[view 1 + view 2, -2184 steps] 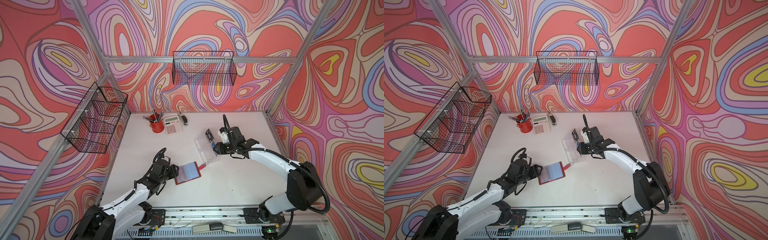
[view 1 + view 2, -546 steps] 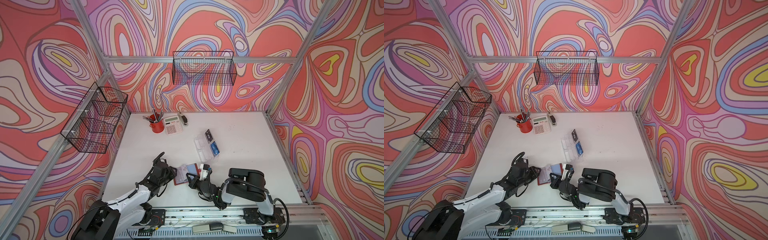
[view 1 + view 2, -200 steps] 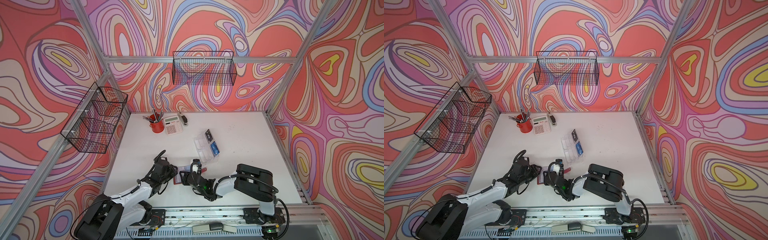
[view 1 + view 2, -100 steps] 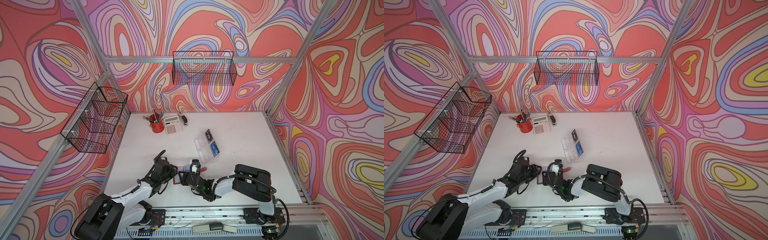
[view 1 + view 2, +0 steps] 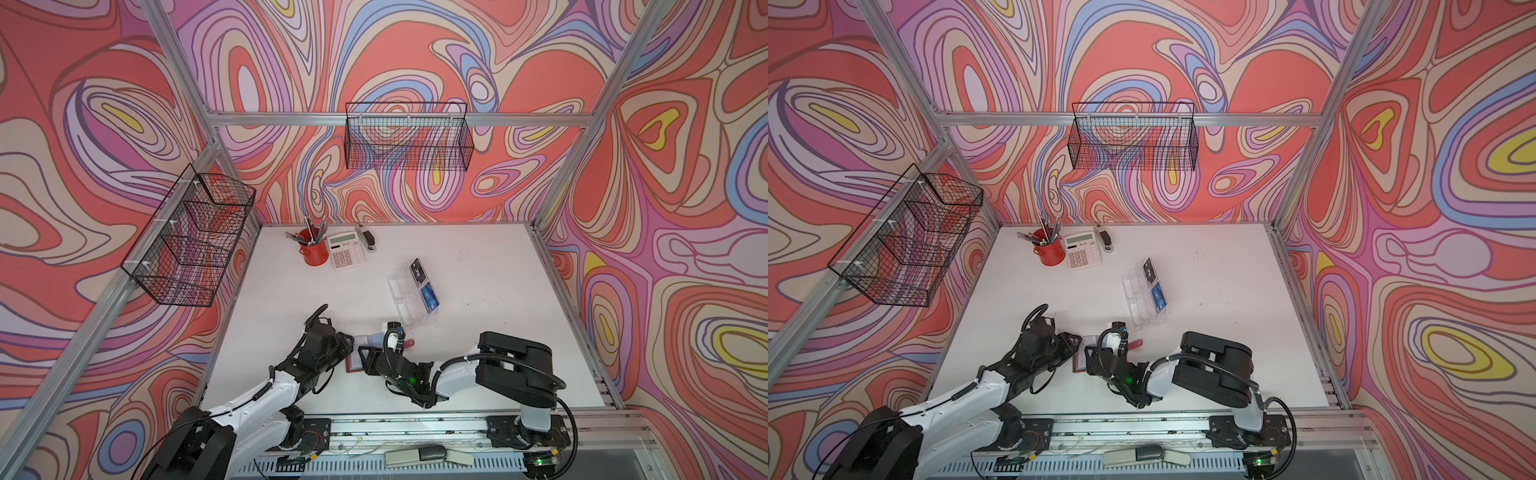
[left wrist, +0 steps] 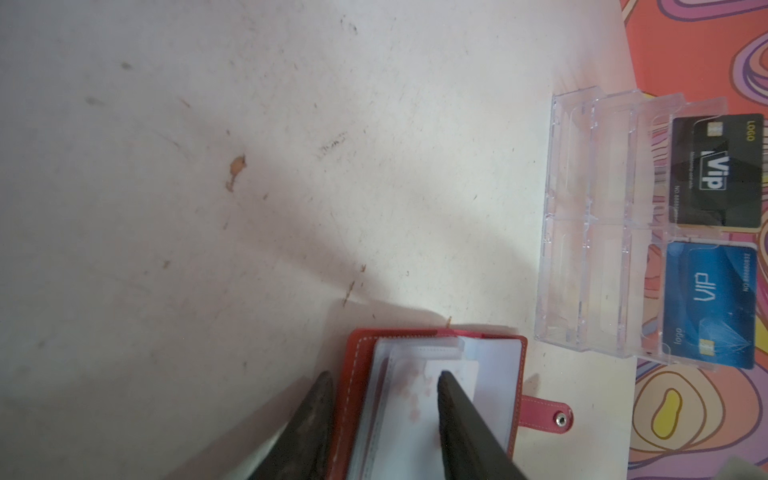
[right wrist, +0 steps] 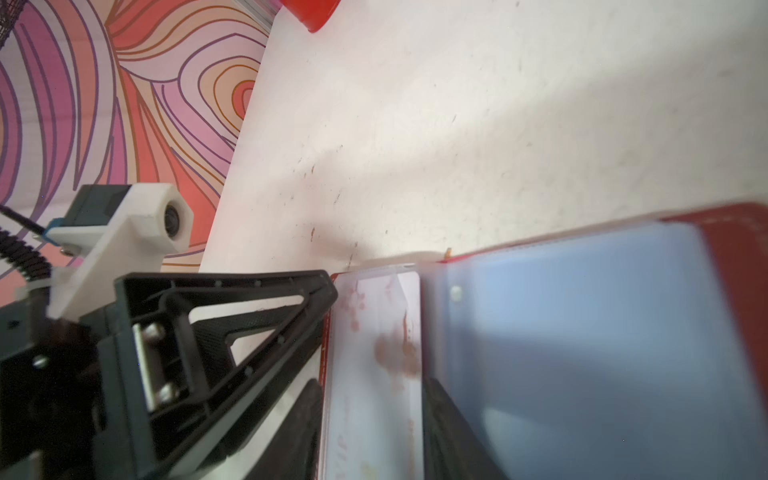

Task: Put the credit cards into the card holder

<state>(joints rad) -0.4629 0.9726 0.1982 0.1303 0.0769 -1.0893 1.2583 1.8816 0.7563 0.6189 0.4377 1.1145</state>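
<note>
The red card holder (image 5: 356,365) lies open on the white tabletop (image 5: 478,332), close to the front edge and a little left of its middle. Its snap strap (image 5: 409,344) points towards the right edge. The left pincer (image 5: 350,341) comes in from the left-edge side and stands part open at the holder's left cover. In the left wrist view one finger (image 6: 316,415) is against the outside of the stitched red cover and the other finger (image 6: 457,419) lies on the clear sleeves, with cover and sleeves between them. The right pincer (image 5: 365,356) reaches in from the right, low over the open holder. In the right wrist view its fingers stand on either side of a pale leaf (image 7: 374,353) blotched with reddish marks, beside a bluish sleeve (image 7: 582,332). Blur hides whether they pinch that leaf or only flank it, and I cannot tell whether the leaf is a sleeve or a card's back. Nearer the middle of the tabletop, close beside the holder, stands a clear stand (image 5: 405,299). In its tier nearest the right edge the black credit card (image 5: 417,269) sits towards the back edge and the blue credit card (image 5: 429,297) beside it towards the front. Near the back left corner a red cup (image 5: 313,253) of pens stands just beside a calculator (image 5: 346,250).
</note>
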